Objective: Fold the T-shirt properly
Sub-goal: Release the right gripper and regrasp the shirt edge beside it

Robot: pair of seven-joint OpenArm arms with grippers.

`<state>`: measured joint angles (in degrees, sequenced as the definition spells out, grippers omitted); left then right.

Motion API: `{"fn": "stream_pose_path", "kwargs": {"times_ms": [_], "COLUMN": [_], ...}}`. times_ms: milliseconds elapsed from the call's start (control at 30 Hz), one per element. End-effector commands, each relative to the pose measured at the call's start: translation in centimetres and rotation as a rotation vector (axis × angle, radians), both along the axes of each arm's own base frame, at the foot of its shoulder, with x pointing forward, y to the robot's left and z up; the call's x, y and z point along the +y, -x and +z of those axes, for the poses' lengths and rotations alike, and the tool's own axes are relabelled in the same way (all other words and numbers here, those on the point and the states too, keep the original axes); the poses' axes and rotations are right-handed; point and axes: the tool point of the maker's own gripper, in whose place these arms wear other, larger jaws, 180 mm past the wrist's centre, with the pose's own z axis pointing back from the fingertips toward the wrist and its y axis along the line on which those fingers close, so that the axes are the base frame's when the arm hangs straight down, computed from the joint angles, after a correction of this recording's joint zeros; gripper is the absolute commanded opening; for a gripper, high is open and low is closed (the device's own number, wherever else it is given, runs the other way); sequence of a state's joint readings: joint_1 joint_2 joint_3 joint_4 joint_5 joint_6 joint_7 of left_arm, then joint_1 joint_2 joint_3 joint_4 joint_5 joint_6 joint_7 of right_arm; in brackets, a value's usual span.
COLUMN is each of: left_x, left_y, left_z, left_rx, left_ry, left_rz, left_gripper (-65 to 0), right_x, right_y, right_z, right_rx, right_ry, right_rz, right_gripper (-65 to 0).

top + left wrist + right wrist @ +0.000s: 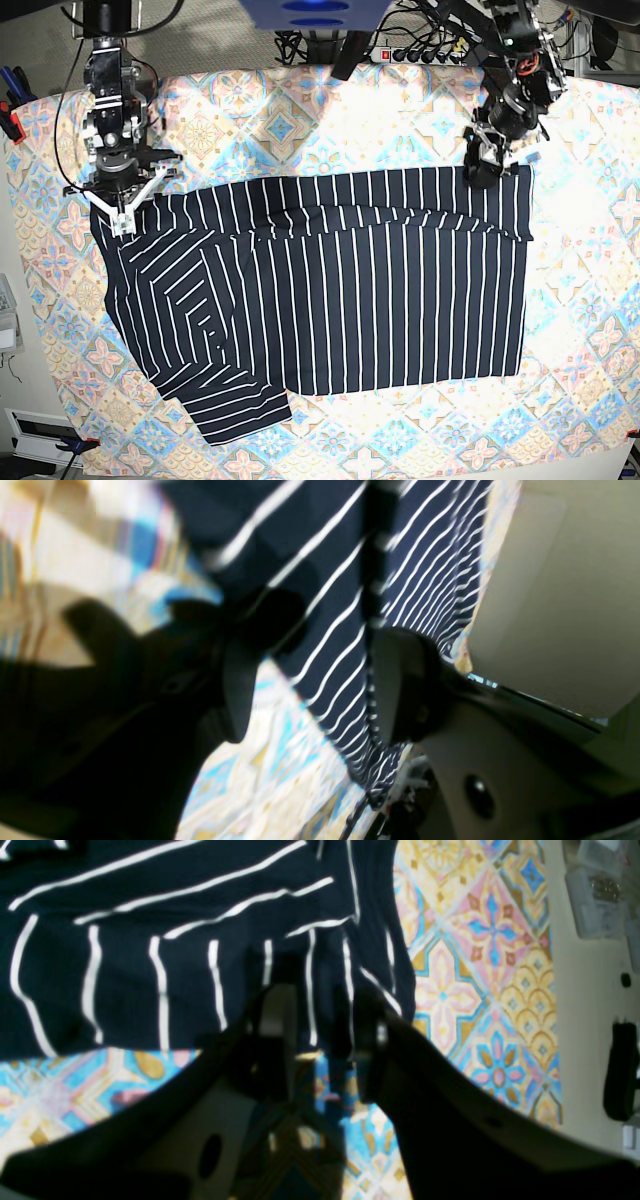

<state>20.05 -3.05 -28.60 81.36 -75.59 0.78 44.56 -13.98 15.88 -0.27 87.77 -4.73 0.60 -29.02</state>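
Pastel tile-patterned tablecloth (300,110), striped T-shirt (350,300) spread flat, left claw (487,160) and right claw (122,212) each part open at its top edge

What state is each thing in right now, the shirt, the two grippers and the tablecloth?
T-shirt: spread on the table, top edge folded over, its two far corners not yet pinched.
Left gripper: part open on the T-shirt, striped cloth running between its fingers.
Right gripper: part open at the T-shirt's edge.
Tablecloth: lying flat under the shirt, covering the table.
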Motion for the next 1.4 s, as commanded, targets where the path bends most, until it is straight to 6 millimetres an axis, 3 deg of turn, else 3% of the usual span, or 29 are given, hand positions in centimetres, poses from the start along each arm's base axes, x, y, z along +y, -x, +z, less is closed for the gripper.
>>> {"fn": "stream_pose_path", "kwargs": {"times_ms": [0,133,233,367,533,633,700,867,1000,1100,1267,1367], "left_x": [0.4,0.2,1.8,2.1,1.7,1.4,1.2,1.2,1.2,1.2,1.2,1.2], "left_y": [0.0,1.4,1.5,-0.9,-2.9,-4.2,-4.6,-4.7,-4.4,-4.3,-4.3,-4.3], "left_z": [0.7,0.0,0.2,0.9,-1.3,-1.5,-1.3,-1.2,-1.4,-1.5,-1.4,-1.4], "left_rx": [-0.024,0.003,-0.001,-0.039,-0.004,-0.011,-0.018,-0.022,-0.014,-0.012,-0.014,-0.014], "left_ry": [-0.007,0.002,-0.018,-0.027,0.011,0.032,0.038,0.034,0.033,0.034,0.034,0.034], "left_rz": [0.003,0.016,0.062,0.061,0.074,0.079,0.073,0.069,0.067,0.065,0.065,0.065], "left_gripper": [-28.9,-28.9,-28.9,-28.9,-29.0,-29.2,-33.0,-57.5,-65.0,-65.0,-65.0,-65.0], "right_x": [-0.6,-0.5,-0.5,-0.5,-0.4,-0.5,-0.7,-2.6,-3.1,-3.4,-2.9,-2.6], "right_y": [-0.9,-0.9,-0.9,-1.0,-0.9,-0.9,-0.5,1.0,1.7,2.1,1.3,0.7], "right_z": [1.3,1.3,1.4,1.4,1.4,1.4,1.2,2.4,3.2,3.2,4.3,4.1], "right_rx": [-0.045,-0.044,-0.046,-0.047,-0.046,-0.045,-0.038,-0.064,-0.082,-0.089,-0.182,-0.194], "right_ry": [0.025,0.023,0.023,0.023,0.023,0.024,0.020,0.017,-0.135,-0.318,-0.647,-0.777], "right_rz": [0.006,0.007,0.007,0.007,0.007,0.004,-0.003,-0.065,-0.188,-0.286,-0.389,-0.424], "right_gripper": [-45.8,-45.8,-45.8,-45.8,-46.0,-46.0,-46.0,-45.5,-39.1,-35.1,-34.3,-34.3]}}
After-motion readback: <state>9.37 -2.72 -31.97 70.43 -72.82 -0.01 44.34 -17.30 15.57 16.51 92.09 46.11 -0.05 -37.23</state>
